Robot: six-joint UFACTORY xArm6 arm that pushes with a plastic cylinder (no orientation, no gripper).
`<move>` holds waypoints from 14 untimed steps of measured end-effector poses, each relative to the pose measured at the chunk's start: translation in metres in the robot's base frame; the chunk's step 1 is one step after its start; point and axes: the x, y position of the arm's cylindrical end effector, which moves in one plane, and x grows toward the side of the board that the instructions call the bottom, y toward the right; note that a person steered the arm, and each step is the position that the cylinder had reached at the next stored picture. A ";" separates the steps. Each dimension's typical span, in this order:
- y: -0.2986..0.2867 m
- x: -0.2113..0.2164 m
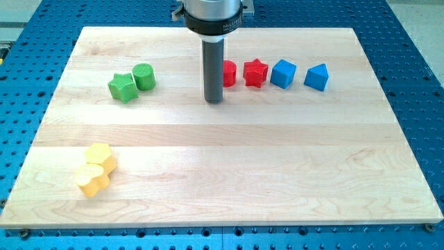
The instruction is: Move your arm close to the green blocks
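Observation:
A green star block and a green cylinder sit touching each other at the view's upper left on the wooden board. My tip is down on the board to the right of them, roughly a hundred pixels from the cylinder. The rod stands just left of a red cylinder and partly hides it.
A red star, a blue cube and a blue wedge-like block form a row to the right of my tip. Two yellow blocks lie together at the lower left. A blue perforated table surrounds the board.

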 end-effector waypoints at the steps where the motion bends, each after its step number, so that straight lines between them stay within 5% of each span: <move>1: -0.001 -0.022; 6: -0.052 -0.088; 10: -0.198 -0.072; 14: -0.196 -0.051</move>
